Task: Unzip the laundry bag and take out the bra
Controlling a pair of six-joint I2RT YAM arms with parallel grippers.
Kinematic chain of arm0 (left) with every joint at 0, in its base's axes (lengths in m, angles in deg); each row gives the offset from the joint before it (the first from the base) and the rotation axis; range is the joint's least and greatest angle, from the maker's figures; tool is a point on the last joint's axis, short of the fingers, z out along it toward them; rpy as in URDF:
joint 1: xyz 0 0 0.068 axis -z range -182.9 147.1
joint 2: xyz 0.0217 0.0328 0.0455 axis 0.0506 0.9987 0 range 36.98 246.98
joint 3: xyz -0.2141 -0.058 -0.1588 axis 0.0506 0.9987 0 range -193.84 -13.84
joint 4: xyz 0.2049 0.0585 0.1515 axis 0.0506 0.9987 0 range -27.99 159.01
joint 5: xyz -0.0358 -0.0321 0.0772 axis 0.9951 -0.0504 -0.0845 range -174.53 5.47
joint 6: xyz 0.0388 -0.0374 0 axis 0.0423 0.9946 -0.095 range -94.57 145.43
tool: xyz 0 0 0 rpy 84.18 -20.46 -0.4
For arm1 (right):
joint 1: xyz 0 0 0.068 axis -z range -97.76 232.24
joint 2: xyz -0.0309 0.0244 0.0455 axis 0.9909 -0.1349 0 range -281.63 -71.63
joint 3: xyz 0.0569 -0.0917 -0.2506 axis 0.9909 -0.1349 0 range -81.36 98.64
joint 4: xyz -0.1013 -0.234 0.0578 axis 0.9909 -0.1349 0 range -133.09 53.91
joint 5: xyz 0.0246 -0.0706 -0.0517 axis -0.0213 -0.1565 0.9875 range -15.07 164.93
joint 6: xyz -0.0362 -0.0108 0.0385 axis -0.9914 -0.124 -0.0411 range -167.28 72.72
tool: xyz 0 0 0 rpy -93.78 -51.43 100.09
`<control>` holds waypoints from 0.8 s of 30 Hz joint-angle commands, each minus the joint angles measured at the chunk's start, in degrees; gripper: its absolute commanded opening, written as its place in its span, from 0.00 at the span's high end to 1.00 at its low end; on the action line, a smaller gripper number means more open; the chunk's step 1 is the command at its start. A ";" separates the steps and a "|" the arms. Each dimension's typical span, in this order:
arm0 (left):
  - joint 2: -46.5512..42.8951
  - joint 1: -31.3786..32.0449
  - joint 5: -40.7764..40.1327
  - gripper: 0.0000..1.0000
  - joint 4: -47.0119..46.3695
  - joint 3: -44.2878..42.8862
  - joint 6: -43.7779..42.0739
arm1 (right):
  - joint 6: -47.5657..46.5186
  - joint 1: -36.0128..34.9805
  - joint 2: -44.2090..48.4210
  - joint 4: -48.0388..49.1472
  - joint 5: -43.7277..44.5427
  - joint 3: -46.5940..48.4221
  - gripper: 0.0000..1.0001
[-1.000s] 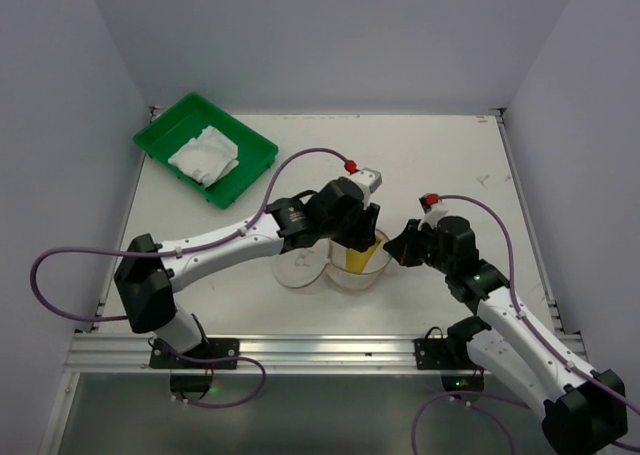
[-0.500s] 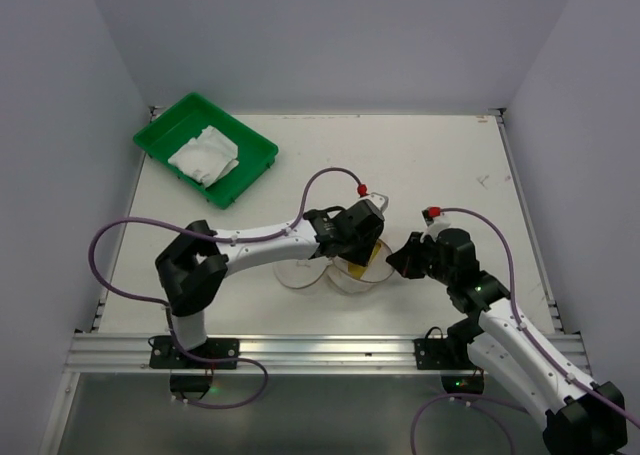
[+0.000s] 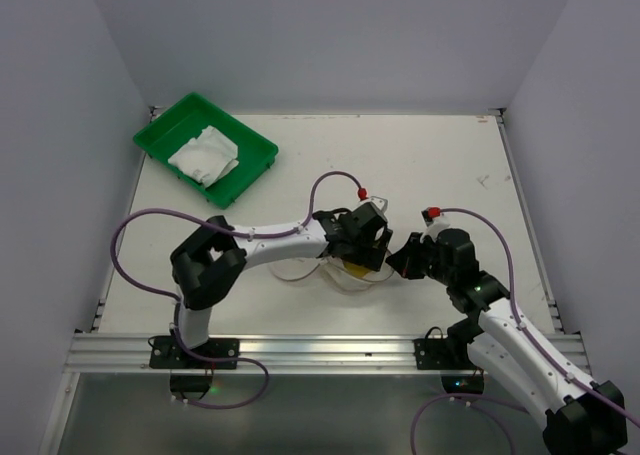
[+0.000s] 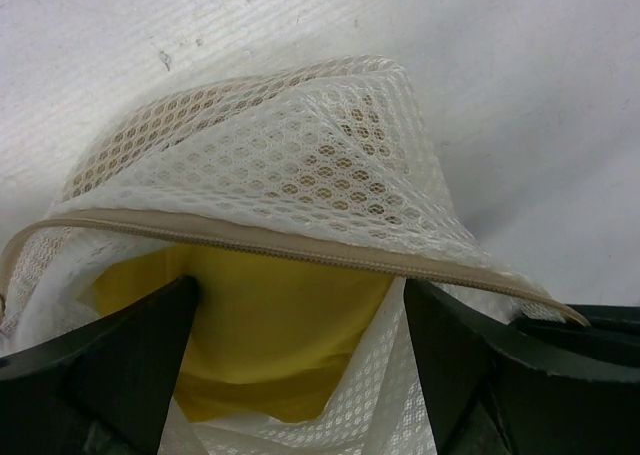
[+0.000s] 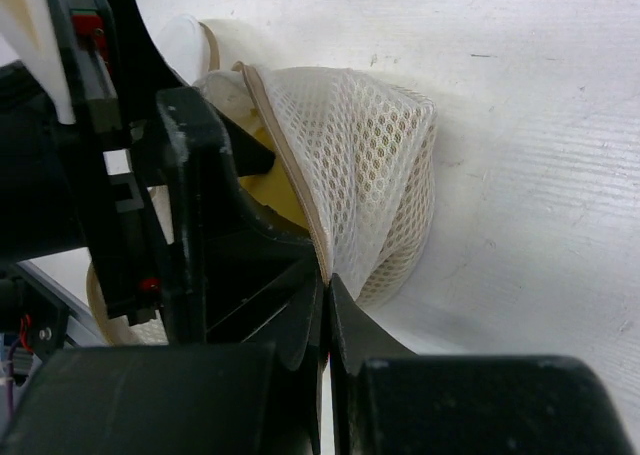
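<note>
The cream-white mesh laundry bag (image 3: pixel 345 275) lies open on the table; its round lid (image 3: pixel 292 268) is flopped to the left. Its zip rim (image 4: pixel 300 243) crosses the left wrist view, with the yellow bra (image 4: pixel 280 325) inside beneath it. My left gripper (image 4: pixel 300 365) is open and reaches into the bag, its fingers on either side of the bra. My right gripper (image 5: pixel 327 275) is shut on the bag's rim (image 5: pixel 290 165) at the bag's right side and holds it up. The mesh wall (image 5: pixel 375 165) hangs beyond it.
A green tray (image 3: pixel 205 147) holding a white cloth (image 3: pixel 205 155) stands at the back left. Purple cables loop from both arms. Grey walls enclose the table on three sides.
My left gripper has dropped lower into the open bag, covering most of the yellow bra from above. The right gripper has stayed on the rim.
</note>
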 commanded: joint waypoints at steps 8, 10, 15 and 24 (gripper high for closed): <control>8.18 -0.09 -5.41 0.32 -0.75 2.87 4.23 | 0.15 -0.23 -0.89 2.16 -1.93 -0.06 1.00; 9.07 -0.09 -4.63 0.59 -2.41 3.92 4.76 | 0.15 -0.31 -1.07 2.25 -2.10 0.03 1.00; 0.57 0.44 -5.67 1.00 -5.05 7.35 4.33 | 0.15 -0.23 -0.37 0.93 -0.96 0.29 1.00; -25.71 0.44 4.50 1.00 -15.94 16.31 -8.05 | 1.91 -0.14 -4.57 -0.82 4.57 3.28 1.00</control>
